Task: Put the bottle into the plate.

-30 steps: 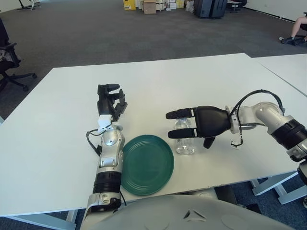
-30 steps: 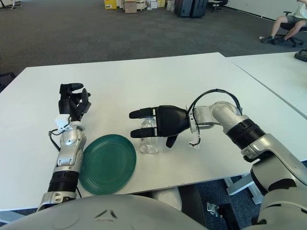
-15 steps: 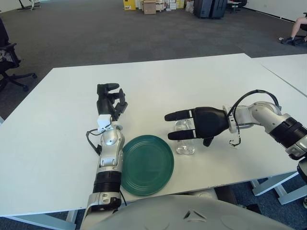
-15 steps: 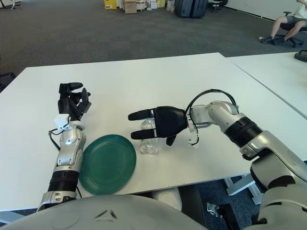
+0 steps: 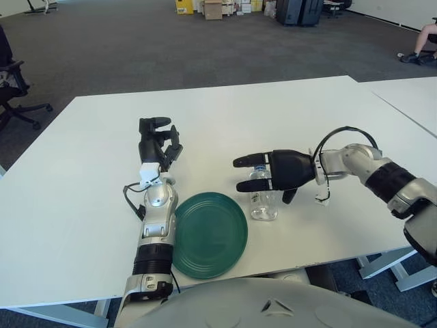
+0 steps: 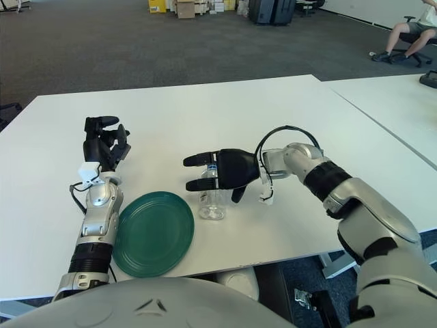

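Bottle stood upright on our white table, clear plastic with a pale cap, just to the right of the green plate and not yet inside it. We could not tell whether its base touched the plate's rim or sat a little apart.

Our right hand reached in from the right at the level of the bottle's upper part. Two dark fingers stretched out leftward, one across the cap and one across the shoulder, and the thumb hung below the palm on the right side. The fingers looked extended, not wrapped round the plastic, so we counted the hand as released, holding nothing, though it sat right against the bottle in both views.

Our left hand showed beyond the plate's far left side, with the forearm running along the plate's left edge. Its fingers were loosely curled and gripped nothing.
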Tool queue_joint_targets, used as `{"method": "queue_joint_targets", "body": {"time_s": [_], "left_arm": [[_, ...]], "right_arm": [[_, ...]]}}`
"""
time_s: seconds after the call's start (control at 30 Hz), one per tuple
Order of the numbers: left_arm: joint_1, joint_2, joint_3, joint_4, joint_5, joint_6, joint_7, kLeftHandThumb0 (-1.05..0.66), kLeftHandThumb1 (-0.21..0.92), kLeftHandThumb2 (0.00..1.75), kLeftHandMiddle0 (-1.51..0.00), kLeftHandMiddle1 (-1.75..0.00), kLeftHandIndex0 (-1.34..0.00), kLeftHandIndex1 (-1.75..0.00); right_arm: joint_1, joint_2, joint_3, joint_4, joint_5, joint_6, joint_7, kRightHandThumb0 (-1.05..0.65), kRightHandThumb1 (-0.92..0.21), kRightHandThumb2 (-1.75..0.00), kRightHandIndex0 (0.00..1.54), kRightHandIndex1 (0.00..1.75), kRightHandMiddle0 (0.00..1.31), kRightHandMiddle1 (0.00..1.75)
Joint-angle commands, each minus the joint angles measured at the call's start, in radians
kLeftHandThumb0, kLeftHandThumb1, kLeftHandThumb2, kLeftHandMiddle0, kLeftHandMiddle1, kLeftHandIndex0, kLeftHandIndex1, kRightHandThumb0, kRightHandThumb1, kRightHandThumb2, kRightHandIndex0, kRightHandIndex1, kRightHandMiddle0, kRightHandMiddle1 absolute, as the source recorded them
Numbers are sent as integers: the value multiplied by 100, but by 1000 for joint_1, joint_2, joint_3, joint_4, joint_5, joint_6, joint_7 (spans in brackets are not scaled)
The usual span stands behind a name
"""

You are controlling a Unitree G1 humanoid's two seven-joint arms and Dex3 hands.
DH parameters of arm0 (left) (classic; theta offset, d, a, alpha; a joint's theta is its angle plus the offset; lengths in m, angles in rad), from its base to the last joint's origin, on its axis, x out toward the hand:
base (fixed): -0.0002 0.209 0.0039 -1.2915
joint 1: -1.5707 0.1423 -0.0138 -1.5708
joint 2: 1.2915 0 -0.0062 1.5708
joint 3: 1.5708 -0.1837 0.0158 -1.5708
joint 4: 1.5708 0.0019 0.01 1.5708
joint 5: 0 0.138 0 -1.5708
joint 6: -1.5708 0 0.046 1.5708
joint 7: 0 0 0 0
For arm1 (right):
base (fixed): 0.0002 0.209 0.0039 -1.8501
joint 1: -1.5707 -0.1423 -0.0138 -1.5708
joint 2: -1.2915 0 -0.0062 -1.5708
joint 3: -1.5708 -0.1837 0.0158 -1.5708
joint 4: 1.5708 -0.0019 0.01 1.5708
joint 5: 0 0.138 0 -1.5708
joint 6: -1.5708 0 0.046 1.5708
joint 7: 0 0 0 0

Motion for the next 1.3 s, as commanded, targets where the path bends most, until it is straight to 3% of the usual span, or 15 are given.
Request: {"method": "queue_joint_targets", "body": {"time_s": [0.0,0.37,0.7,1.27], "left_arm": [[5,-5,-7,-17,11,-9,6,-36,91,53,-37,-151,-21,-175],[18,-7,-16,-28,13,-2,4,-36,92,52,-38,-150,-20,-175],[24,-12,-19,-39,14,-2,15,-36,92,52,-37,-150,-21,-175],[18,-7,-20,-32,19,-12,35,-36,88,58,-39,-151,-23,-175]], "right_arm": [[-38,18,12,47,22,19,-28,-50,-92,-67,18,4,0,43],[-81,68,68,140,9,54,-96,-54,-92,-67,16,1,0,38],[-99,93,134,191,12,66,-146,-57,-92,-55,16,1,0,38],[-79,77,136,189,85,38,-108,-52,-92,-86,24,3,0,49]]}}
